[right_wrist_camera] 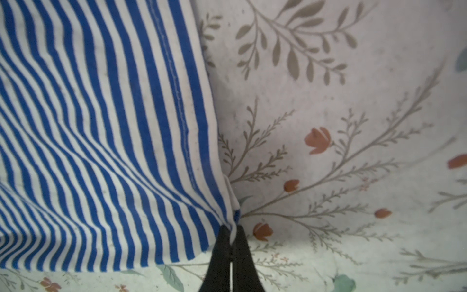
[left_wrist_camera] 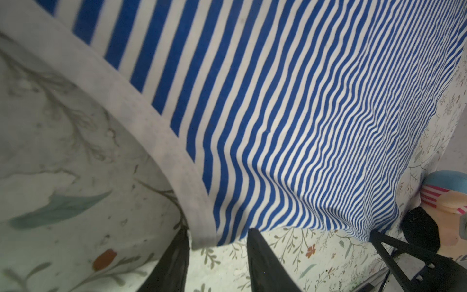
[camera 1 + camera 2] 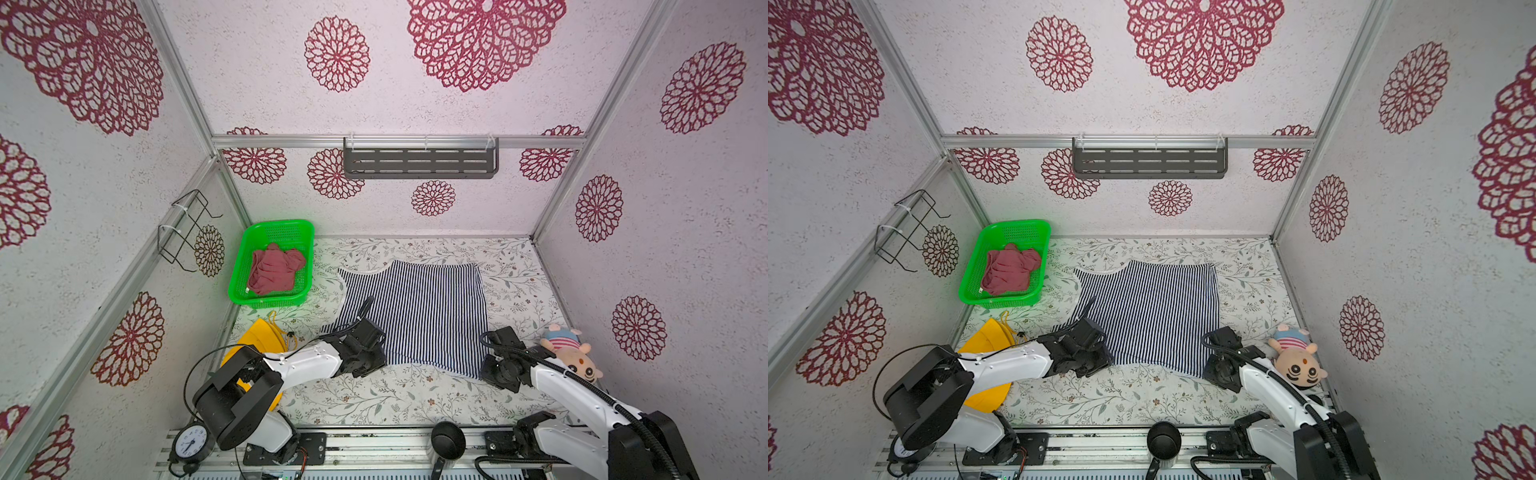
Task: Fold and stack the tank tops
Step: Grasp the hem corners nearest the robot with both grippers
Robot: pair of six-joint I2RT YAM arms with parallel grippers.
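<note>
Two claws work on one garment. Left wrist view: left claw (image 2: 217, 263) stands open, straddling the white-bound corner of the striped tank top (image 2: 303, 113), with no pinch seen. Right wrist view: right claw (image 1: 231, 242) is closed tight on the top's hem corner, and the cloth creases toward it. Both top views: the top lies spread on the worktop (image 3: 374, 399), between and beyond the claws. The rose-red tank top (image 3: 274, 270) sits crumpled in the green basket (image 3: 239, 270), well beyond the left claw.
</note>
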